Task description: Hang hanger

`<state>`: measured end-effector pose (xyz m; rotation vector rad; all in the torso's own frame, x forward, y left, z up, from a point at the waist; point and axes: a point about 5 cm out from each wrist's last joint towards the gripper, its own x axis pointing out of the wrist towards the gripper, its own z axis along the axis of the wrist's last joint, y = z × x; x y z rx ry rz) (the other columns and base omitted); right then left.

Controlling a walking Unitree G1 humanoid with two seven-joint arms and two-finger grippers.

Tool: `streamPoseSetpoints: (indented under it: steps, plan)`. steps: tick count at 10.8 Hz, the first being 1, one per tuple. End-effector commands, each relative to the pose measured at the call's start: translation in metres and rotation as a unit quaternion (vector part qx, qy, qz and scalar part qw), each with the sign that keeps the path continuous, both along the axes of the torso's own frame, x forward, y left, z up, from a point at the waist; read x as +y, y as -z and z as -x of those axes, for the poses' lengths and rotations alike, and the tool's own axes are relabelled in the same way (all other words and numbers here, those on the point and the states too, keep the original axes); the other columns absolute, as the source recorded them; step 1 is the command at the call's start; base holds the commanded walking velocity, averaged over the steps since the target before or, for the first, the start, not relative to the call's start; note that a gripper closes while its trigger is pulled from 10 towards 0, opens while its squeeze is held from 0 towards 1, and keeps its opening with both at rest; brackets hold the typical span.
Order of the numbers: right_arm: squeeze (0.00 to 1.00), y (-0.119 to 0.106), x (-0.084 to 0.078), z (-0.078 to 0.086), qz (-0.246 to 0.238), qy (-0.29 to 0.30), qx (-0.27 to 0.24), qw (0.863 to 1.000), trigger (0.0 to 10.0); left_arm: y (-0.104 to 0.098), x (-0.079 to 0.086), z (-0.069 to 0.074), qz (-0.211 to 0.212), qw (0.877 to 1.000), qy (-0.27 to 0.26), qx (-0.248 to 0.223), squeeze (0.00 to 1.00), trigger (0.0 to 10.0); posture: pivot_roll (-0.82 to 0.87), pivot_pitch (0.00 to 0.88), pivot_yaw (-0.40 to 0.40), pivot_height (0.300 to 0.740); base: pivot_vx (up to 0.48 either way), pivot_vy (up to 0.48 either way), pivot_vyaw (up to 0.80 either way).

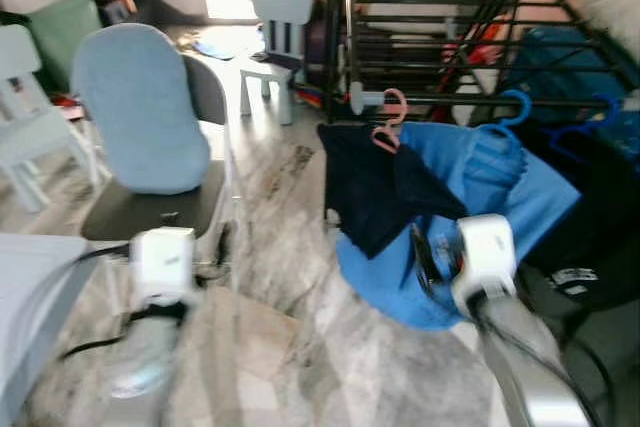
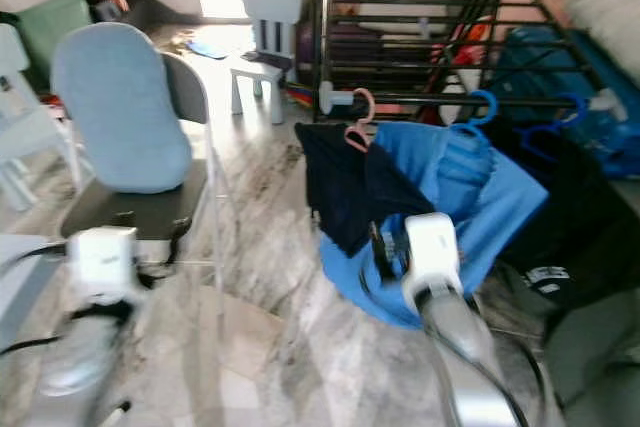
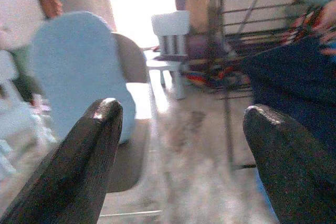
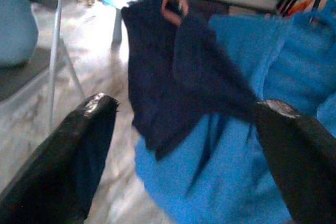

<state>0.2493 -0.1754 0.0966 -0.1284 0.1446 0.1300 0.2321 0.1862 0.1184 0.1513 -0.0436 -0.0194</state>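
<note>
A pink hanger (image 1: 390, 122) carrying a dark navy garment (image 1: 375, 187) hangs on the lower bar of a black metal drying rack (image 1: 450, 99). Beside it, a blue hanger (image 1: 515, 107) holds a bright blue garment (image 1: 500, 197). My right gripper (image 1: 428, 257) is low in front of the blue garment, just below the navy one. In the right wrist view the right gripper (image 4: 186, 103) stands open, with both garments ahead and nothing between its fingers. My left gripper (image 3: 182, 107) is open and holds nothing; it points across the floor toward the chair and rack.
A chair with a light blue cushion (image 1: 140, 107) stands at left. A small white chair (image 1: 275, 17) is farther back, and another white chair (image 1: 25, 117) is at far left. A grey table corner (image 1: 30, 257) sits near left. Dark clothes (image 1: 590, 237) hang at right.
</note>
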Motion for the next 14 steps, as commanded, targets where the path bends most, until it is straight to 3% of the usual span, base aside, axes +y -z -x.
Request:
streamPoseSetpoints:
  steps: [1,3,6,9,11,12,14]
  plan:
    - [0.0,-0.005,-0.001,0.001,0.0,-0.002,-0.006,1.0,10.0,-0.004,0.002,0.001,-0.006,1.0,-0.001,-0.004,0.0,10.0,-0.03,0.0,0.032,0.74,0.0,0.0,0.0]
    - [0.0,-0.002,-0.01,0.028,0.008,-0.012,0.001,1.0,10.0,0.001,0.009,0.006,-0.016,1.0,0.001,0.012,0.0,10.0,-0.08,0.0,0.065,0.74,0.0,0.0,0.0]
    - [0.0,-0.002,-0.02,0.018,0.008,0.012,-0.013,1.0,10.0,0.012,-0.004,-0.005,0.011,1.0,-0.017,0.013,0.0,10.0,-0.12,0.0,0.078,0.74,0.0,0.0,0.0]
    - [0.0,0.001,-0.025,0.016,-0.001,0.037,-0.017,0.999,10.0,0.009,-0.005,-0.021,0.001,1.0,0.006,0.0,0.0,10.0,-0.15,0.0,0.112,0.74,0.0,0.0,0.0]
    - [0.0,0.002,-0.016,0.02,-0.005,0.027,-0.015,0.999,10.0,0.012,-0.007,-0.025,0.011,1.0,-0.001,0.008,0.0,10.0,-0.18,0.0,0.132,0.74,0.0,0.0,0.0]
    - [0.0,0.007,-0.011,0.021,0.003,0.012,-0.008,1.0,10.0,0.013,-0.016,-0.025,0.007,1.0,0.016,0.002,0.0,10.0,-0.16,0.0,0.092,0.74,0.0,0.0,0.0]
    - [0.0,0.003,-0.003,0.012,0.009,-0.018,-0.01,1.0,10.0,0.018,-0.012,-0.022,0.025,0.999,-0.021,0.008,0.0,10.0,-0.14,0.0,0.062,0.74,0.0,0.0,0.21]
